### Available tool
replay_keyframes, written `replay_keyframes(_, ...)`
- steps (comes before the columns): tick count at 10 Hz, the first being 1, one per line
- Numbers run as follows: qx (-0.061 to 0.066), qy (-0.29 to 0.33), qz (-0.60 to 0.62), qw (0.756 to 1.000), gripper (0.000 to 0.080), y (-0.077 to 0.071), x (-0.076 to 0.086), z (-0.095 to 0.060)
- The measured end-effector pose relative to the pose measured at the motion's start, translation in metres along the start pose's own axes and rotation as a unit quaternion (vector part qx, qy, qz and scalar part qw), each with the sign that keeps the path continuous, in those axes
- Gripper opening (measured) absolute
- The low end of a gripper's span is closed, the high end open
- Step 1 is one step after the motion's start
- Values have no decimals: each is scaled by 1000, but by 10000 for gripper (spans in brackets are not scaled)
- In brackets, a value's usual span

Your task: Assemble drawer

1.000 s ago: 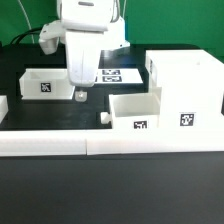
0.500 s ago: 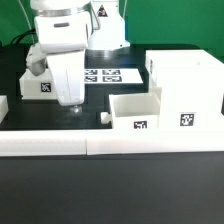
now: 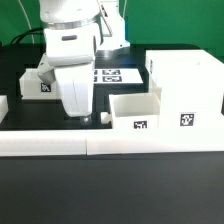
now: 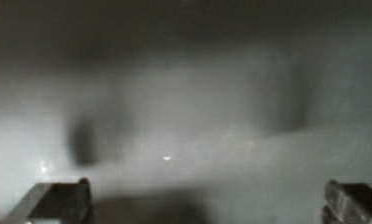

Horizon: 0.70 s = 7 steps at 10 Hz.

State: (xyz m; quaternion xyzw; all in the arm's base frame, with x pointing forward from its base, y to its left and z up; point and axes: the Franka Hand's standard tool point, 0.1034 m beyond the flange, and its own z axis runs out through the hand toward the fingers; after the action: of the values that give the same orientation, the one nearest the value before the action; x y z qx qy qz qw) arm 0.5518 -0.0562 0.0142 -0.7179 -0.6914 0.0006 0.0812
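Note:
The tall white drawer housing [image 3: 186,88] stands at the exterior view's right, with tags on its front. One open-top tray [image 3: 135,112] sits just left of it, its knob [image 3: 103,117] pointing to the exterior view's left. A second tray [image 3: 33,82] sits at the back left, partly hidden by my arm. My gripper [image 3: 82,117] hangs low over the black table, just left of the first tray's knob and not touching it. The wrist view is blurred; my fingertips [image 4: 62,200] stand far apart with nothing between them, so the gripper [image 4: 209,202] is open and empty.
The long low white border wall [image 3: 110,145] runs along the table's front edge. The marker board [image 3: 117,74] lies flat at the back behind my arm. A short white wall piece [image 3: 3,108] stands at the exterior view's far left.
My arm has moved lower beside the front tray's knob. The trays and the housing have not moved.

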Motion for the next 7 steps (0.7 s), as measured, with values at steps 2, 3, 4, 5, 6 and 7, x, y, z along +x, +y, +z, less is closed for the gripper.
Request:
replay_keyframes(2, 0, 0, 2, 1000, 649, 0, -1, 0)
replay_keyframes(3, 0, 0, 1, 1000, 649, 0, -1, 0)
replay_keyframes(4, 1, 1, -16, 1000, 649, -1, 1, 1)
replay_keyframes(5, 3, 3, -16, 1000, 649, -1, 9, 3)
replay_keyframes(6, 2, 5, -10, 1000, 649, 0, 17, 3)
replay_keyframes(7, 2, 5, -7, 1000, 649, 1, 23, 4)
